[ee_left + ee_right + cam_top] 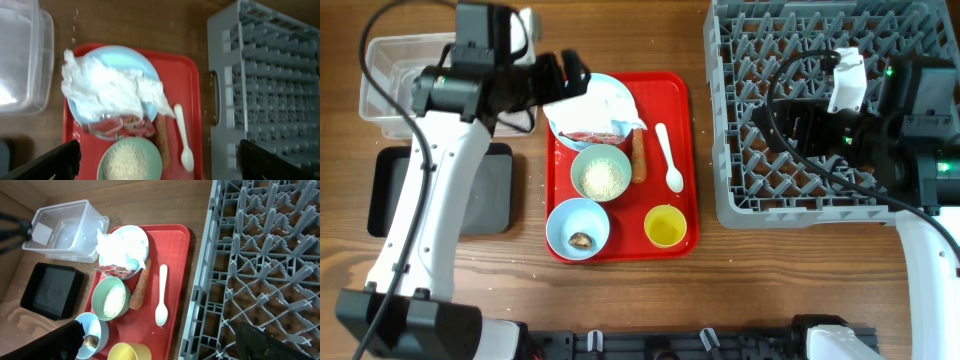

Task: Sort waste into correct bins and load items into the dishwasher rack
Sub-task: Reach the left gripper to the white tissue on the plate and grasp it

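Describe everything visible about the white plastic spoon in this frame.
The white plastic spoon looks like one smooth, glossy piece, with a slim handle and a small oval bowl. It lies flat on the red tray, bowl end toward the yellow cup and handle pointing to the tray's far edge. The orange carrot-like stick lies alongside it with a gap between them. Only the tray touches the spoon; nothing grips it.

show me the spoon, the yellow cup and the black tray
spoon point(667, 155), overhead view, middle of its handle
yellow cup point(665, 227), overhead view, inside bottom
black tray point(51, 290), right wrist view, bare floor
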You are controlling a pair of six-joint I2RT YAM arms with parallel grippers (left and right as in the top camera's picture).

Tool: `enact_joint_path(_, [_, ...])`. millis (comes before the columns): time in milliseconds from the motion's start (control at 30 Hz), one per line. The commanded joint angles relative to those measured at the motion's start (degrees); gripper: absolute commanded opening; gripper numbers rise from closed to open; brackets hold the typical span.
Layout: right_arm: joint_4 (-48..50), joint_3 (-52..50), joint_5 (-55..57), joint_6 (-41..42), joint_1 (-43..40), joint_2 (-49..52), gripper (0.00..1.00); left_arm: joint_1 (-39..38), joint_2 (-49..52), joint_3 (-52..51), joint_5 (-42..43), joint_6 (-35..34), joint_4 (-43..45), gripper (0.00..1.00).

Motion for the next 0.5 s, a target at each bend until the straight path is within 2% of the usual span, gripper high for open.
enact_joint_path(0, [-0.31,1.18,-1.36,0.79,-0.13,-0.52,1.00,-2.25,5.31,5.11,-8.74,-3.15,0.96,0.99])
enact_joint_path(300, [-1.49,1.11,-0.90,0.52,-0.13,-0.52,1.00,-4.09,22.38,5.09,-14.51,-8.87,7.30,0.99])
enact_joint_path(467, [-1.51,1.11,-0.72,-0.44,-0.13,-0.46,1.00,-5.62,29.14,5.09,-14.53,-10.16,8.31,0.98])
